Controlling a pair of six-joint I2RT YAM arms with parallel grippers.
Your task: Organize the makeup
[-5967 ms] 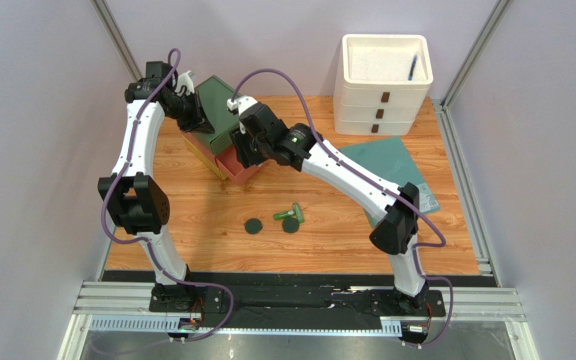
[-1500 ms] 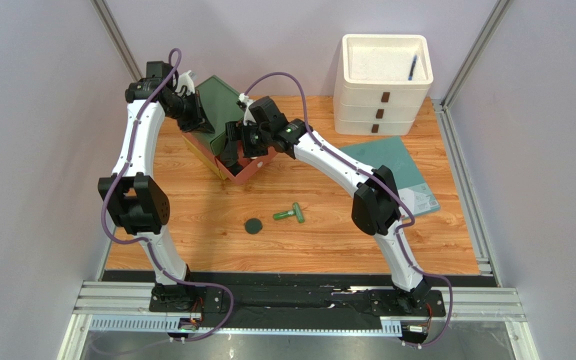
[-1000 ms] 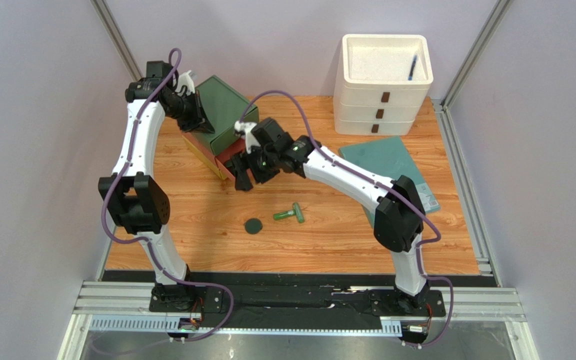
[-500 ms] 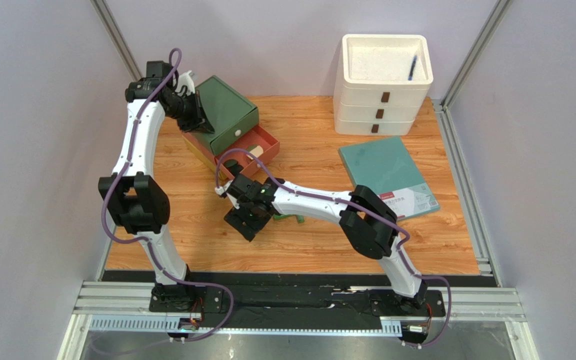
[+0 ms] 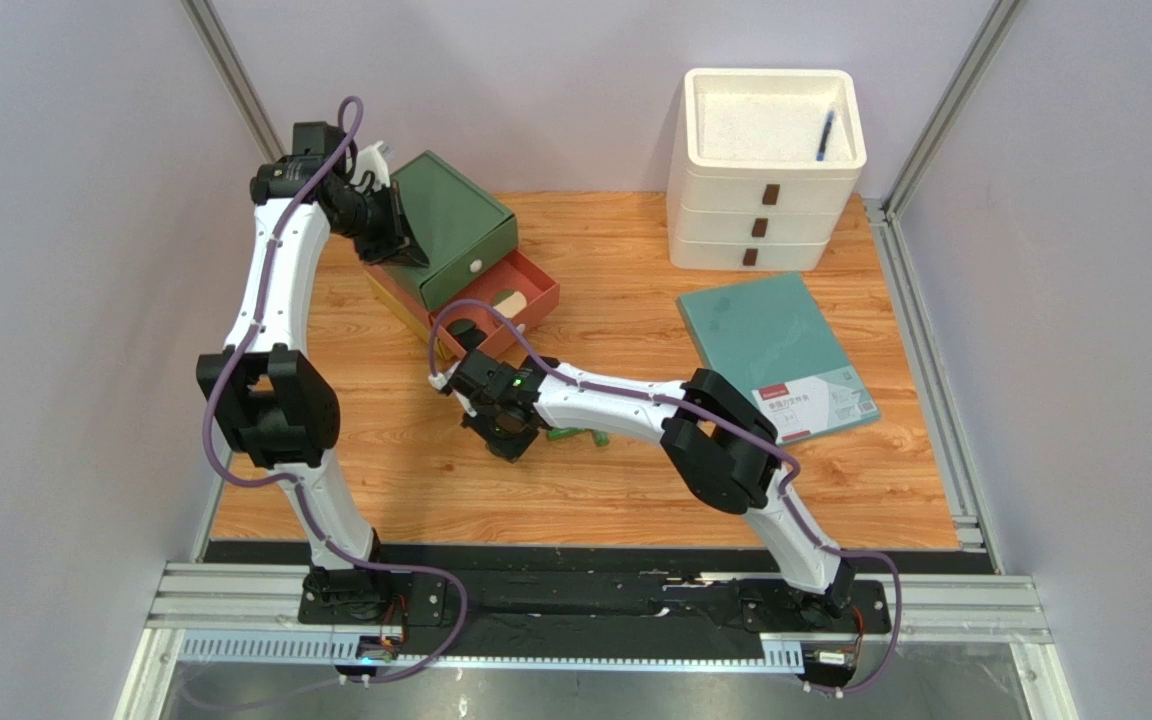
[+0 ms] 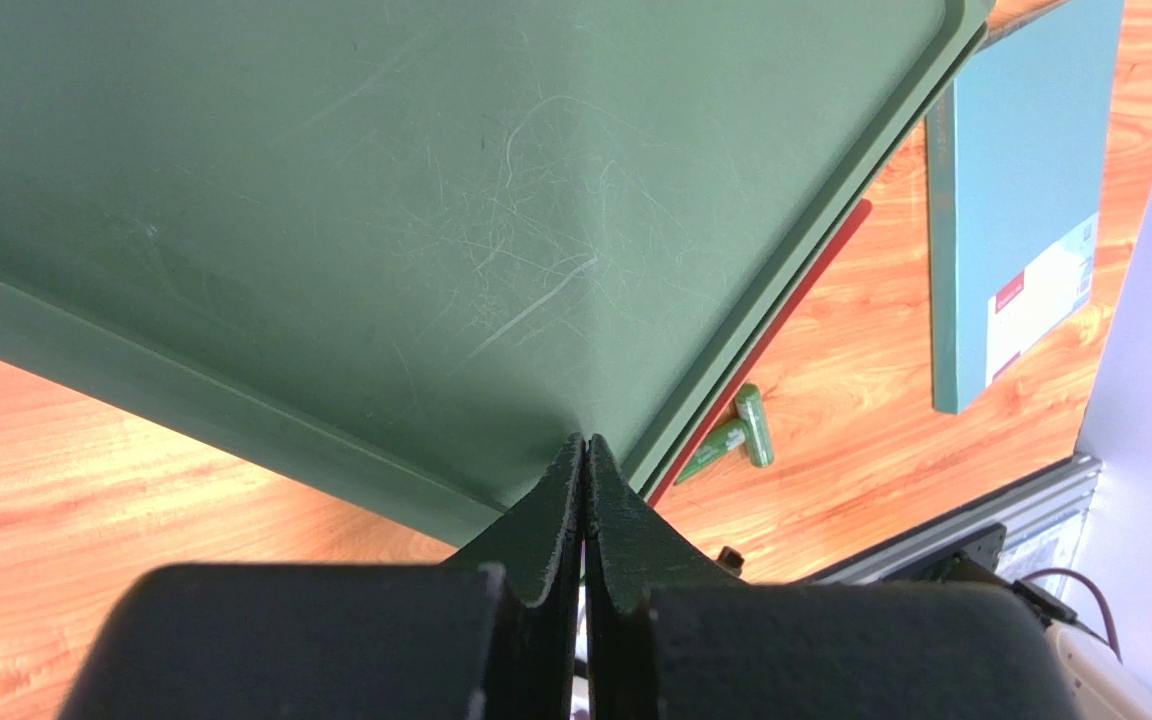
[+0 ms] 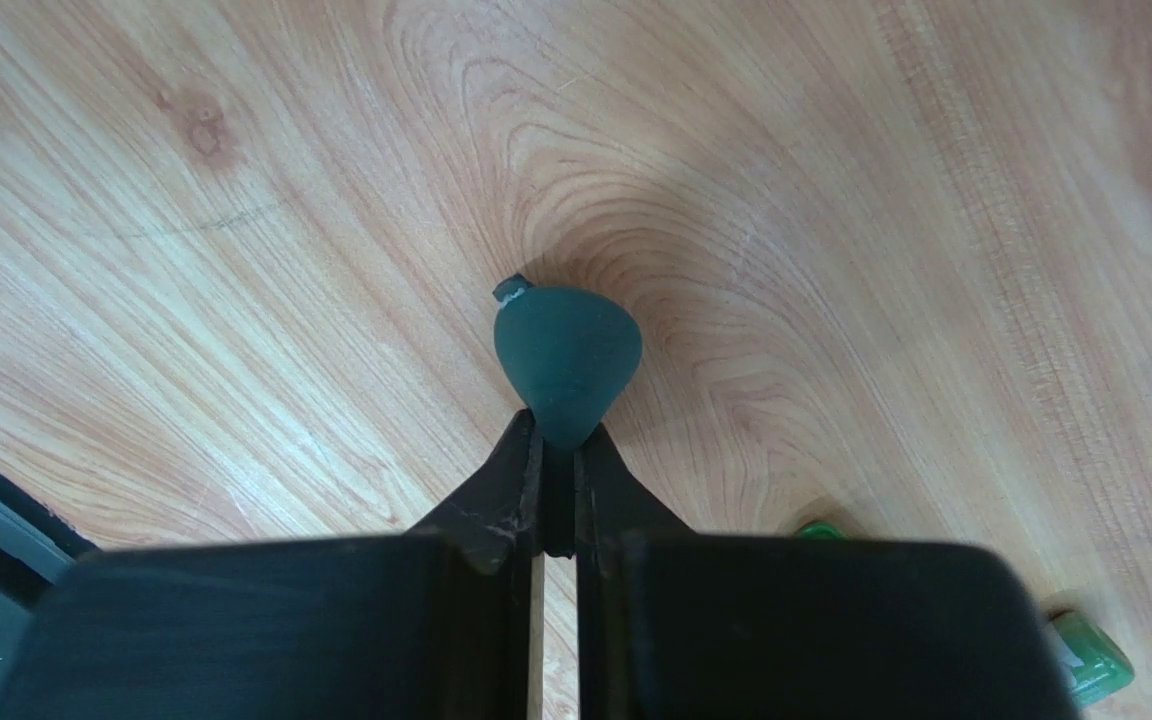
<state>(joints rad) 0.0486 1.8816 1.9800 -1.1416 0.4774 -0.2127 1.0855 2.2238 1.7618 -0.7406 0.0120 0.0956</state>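
Now, the powder puff lies on the table point(image 5: 387, 480), middle toward the near edge, its rim pinched by the right gripper point(image 7: 555, 450), jaws nearly closed. Likely light, soft, squashy: a thin rim hold could slip, so grip deeper across the disc. Overhead, the arm point(image 5: 612, 402) hides it; only the wrist view shows the pinch. Far-left corner: left gripper point(image 6: 584, 465) shut and empty over the box lid point(image 6: 387, 225).

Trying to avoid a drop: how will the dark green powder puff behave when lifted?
Likely soft and light: the dark green powder puff is a small squashy disc. Pinched only at its rim by the right gripper, it may pivot or slip.
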